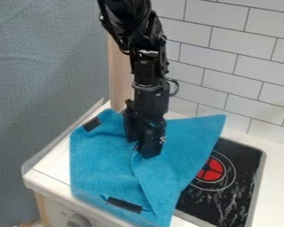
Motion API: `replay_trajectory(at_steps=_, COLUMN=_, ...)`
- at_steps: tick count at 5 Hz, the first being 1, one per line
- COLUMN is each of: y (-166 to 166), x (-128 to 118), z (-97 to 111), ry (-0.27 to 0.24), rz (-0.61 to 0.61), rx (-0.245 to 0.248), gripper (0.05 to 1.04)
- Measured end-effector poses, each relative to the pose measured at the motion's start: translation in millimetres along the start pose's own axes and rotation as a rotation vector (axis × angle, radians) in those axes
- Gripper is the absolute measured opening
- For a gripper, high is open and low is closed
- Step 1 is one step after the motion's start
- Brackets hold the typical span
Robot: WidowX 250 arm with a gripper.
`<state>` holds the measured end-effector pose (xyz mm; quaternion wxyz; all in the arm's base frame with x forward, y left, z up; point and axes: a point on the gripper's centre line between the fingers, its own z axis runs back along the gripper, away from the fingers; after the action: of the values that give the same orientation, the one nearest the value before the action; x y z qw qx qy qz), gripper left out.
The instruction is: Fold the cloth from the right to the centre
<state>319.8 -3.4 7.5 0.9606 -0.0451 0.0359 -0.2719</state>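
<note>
- So our black gripper (pixel 147 147) is nose-down at the cloth's middle; can't tell if it's got a pinch or has let go.
- Blue cloth (pixel 101 162) spreads under and around it, creased just below. We reckon it's there because the right side has to end up at centre.
- Right of it, cloth overlaps the black cooktop (pixel 239 177).
- White counter (pixel 52 166) beneath, tiled wall (pixel 227 66) behind, blue-grey backdrop (pixel 37 80) off left.
</note>
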Motion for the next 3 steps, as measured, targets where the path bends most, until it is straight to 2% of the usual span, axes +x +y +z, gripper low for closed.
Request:
replay_trajectory(at_steps=2, y=-0.8, x=1.0, z=44.0, ry=-0.053, rz=-0.055, rx=0.049, gripper=0.999)
replay_trajectory(at_steps=3, y=-4.5, x=-0.7, z=78.0, ry=-0.115, rz=-0.077, rx=0.094, gripper=0.999)
